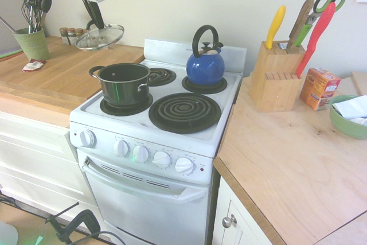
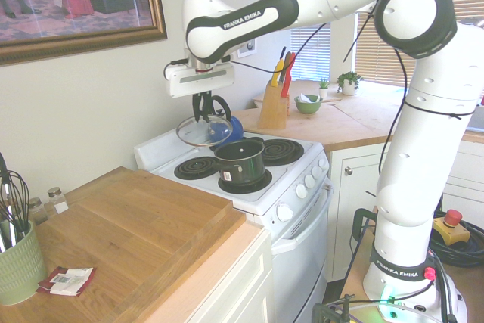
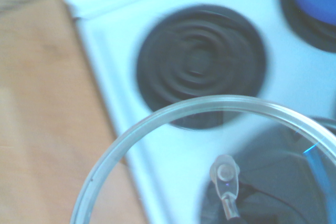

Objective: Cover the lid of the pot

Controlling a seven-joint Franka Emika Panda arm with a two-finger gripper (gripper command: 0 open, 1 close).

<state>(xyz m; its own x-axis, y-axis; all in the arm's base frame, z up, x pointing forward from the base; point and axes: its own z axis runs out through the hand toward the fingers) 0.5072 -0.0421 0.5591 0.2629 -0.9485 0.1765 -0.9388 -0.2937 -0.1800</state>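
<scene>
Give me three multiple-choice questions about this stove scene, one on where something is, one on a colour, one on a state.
1. Where is the lid?
A. on the wooden counter
B. held in the air, beside and above the pot
C. on the pot
2. What colour is the kettle?
A. red
B. white
C. blue
3. How is the pot?
A. uncovered
B. covered
C. tipped over

Answers: 1 B, the gripper holds the lid by its knob, clear of every surface. 2 C, its body is blue under a black handle. 3 A, the pot's dark inside shows.
</scene>
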